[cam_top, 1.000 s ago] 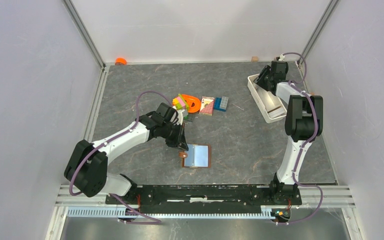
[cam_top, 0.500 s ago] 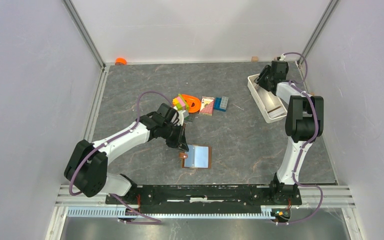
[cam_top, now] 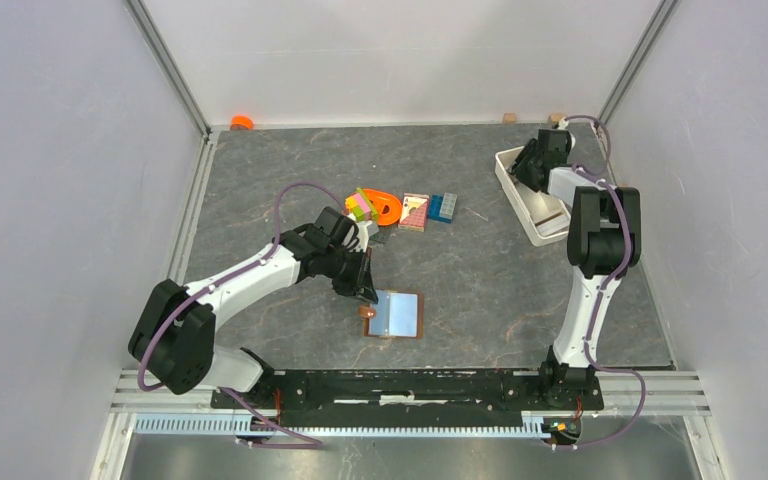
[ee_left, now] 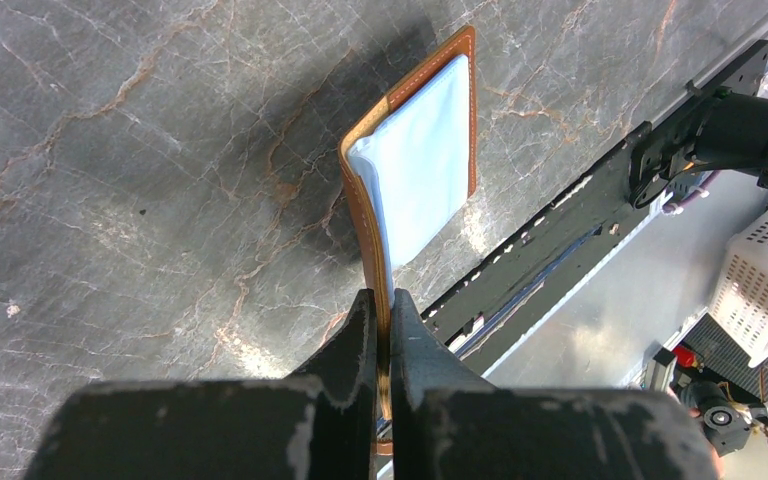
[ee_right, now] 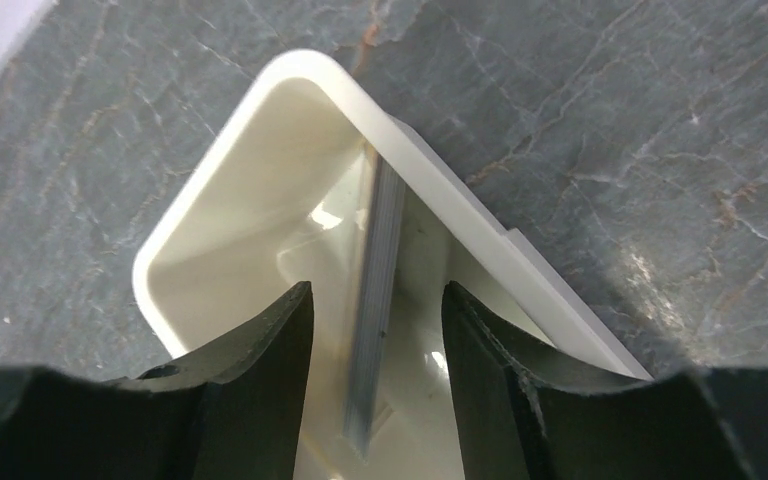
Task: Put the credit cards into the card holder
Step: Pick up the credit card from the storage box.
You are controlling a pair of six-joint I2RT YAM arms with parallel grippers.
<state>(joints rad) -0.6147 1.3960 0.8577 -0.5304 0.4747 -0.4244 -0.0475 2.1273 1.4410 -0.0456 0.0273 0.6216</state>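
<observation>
The card holder (cam_top: 397, 314) hangs open above the table near the front, its light blue sleeves showing. My left gripper (cam_top: 365, 289) is shut on the holder's brown leather edge at its left side. In the left wrist view the jaws (ee_left: 383, 296) pinch that edge, and the holder (ee_left: 360, 195) and its blue sleeves (ee_left: 422, 160) stretch away from them. My right gripper (cam_top: 524, 166) is open over the white tray (cam_top: 550, 222) at the back right. In the right wrist view (ee_right: 378, 292) a thin grey stack of cards (ee_right: 380, 225) stands on edge in the tray (ee_right: 210, 210), between the fingers and not touching them.
An orange ring toy with coloured pieces (cam_top: 377, 206), a pink-and-white block (cam_top: 414, 211) and blue bricks (cam_top: 443, 207) lie mid-table behind the holder. A small orange object (cam_top: 242, 122) and two small tan blocks (cam_top: 509, 117) sit by the back wall. Walls close both sides.
My right gripper has shifted a little down and left into the tray's far end, uncovering a small tan block behind it. The left arm and holder have not moved.
</observation>
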